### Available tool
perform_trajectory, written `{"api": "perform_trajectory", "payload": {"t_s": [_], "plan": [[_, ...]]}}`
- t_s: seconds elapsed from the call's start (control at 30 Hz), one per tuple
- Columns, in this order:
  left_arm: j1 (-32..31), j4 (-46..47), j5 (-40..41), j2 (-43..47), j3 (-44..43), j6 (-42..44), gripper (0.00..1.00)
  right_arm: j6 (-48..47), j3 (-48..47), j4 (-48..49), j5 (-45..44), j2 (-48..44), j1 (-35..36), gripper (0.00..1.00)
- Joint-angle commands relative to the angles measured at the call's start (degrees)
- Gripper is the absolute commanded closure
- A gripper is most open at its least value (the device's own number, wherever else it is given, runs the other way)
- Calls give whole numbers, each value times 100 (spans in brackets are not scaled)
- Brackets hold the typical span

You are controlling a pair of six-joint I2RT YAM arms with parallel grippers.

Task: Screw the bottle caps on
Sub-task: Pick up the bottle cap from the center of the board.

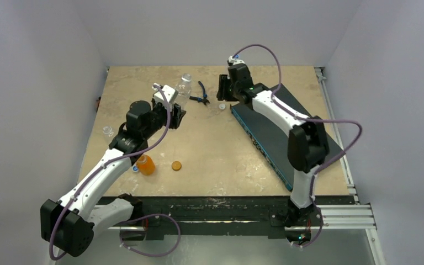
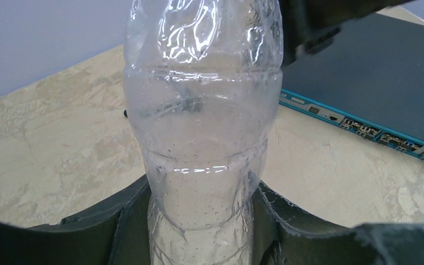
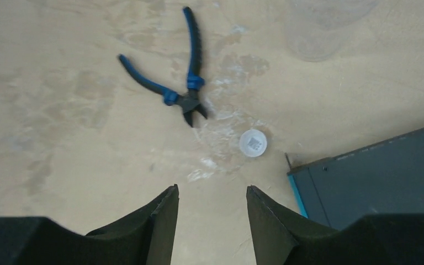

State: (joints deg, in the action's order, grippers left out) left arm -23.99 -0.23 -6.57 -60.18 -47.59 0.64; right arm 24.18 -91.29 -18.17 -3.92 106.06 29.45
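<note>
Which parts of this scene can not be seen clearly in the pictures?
- Left wrist view: the clear bottle in the left gripper is cut off by the top edge; its neck is unseen.
- Top view: the small blue thing beside the orange bottle is too small to identify.
- Right wrist view: the mark on the white cap is too small to read.

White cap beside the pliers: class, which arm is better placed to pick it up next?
Right. The right fingers hover open and empty near the white cap; the left fingers grip a clear bottle.
</note>
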Motion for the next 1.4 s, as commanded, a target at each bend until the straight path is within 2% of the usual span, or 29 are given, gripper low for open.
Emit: {"api": "perform_trajectory", "payload": {"t_s": [0.0,0.23,0.57,0.7,0.8,0.97,1.13,1.23,1.37], "plan": [[26,-171,-70,242,-291,18,68,-442,-875,-316,-684,973,66,50],[26,-203,-159,356,-207,23,68,-649,-2006,-648,-1180,2347,228,58],[26,-163,-246,325,-112,-19,69,-689,-2231,-670,-1391,2892,309,70],[26,-115,-244,275,-97,-20,69,-642,-2199,-659,-1147,2970,343,83],[26,-66,-57,216,-11,-288,70,-452,-1894,-526,-620,2722,349,92],[26,700,91,115,478,-1179,71,-357,-1283,-311,-165,2135,339,100],[18,1388,437,-122,1199,-2003,71,53,-329,303,1020,1260,288,100],[-39,1876,604,-371,1621,-2451,79,480,361,1012,1862,681,213,100],[-525,2246,1010,-1001,1796,-2522,82,1044,1065,1755,2664,170,149,100]]}}
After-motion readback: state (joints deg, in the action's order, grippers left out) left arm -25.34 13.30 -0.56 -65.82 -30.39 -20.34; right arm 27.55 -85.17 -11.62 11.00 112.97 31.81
